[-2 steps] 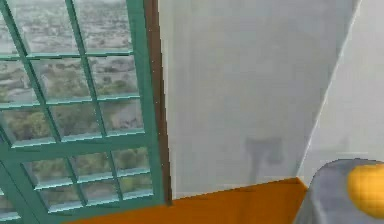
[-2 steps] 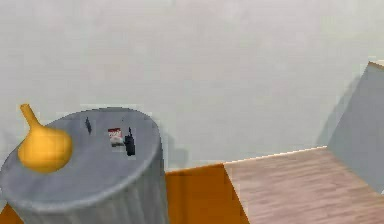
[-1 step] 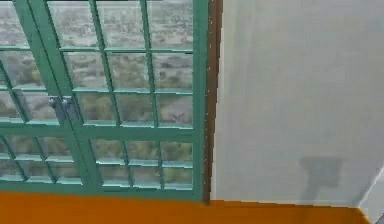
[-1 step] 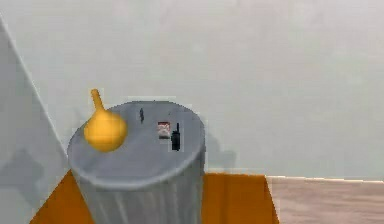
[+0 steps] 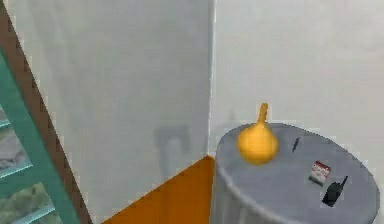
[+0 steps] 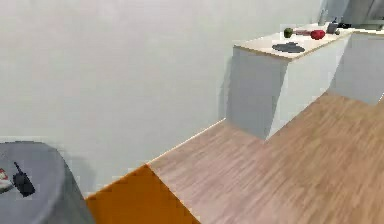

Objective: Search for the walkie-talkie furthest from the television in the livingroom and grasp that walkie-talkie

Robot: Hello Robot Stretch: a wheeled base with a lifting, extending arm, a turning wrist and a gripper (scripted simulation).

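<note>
One black walkie-talkie (image 5: 335, 191) lies near the edge of a round grey table (image 5: 280, 188) at the forward view's lower right. It sits just beside a small red-and-white box (image 5: 320, 172) and apart from an orange gourd-shaped vase (image 5: 258, 140). In the arm side view, table and walkie-talkie sit at lower left, and a white counter (image 6: 275, 85) stands across the wooden floor (image 6: 290, 165). The gripper's state cannot be told.

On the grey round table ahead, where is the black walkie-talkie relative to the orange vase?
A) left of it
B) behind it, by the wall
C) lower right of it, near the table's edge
C: in the forward view the walkie-talkie lies lower right of the orange vase, near the edge of the grey round table.
</note>
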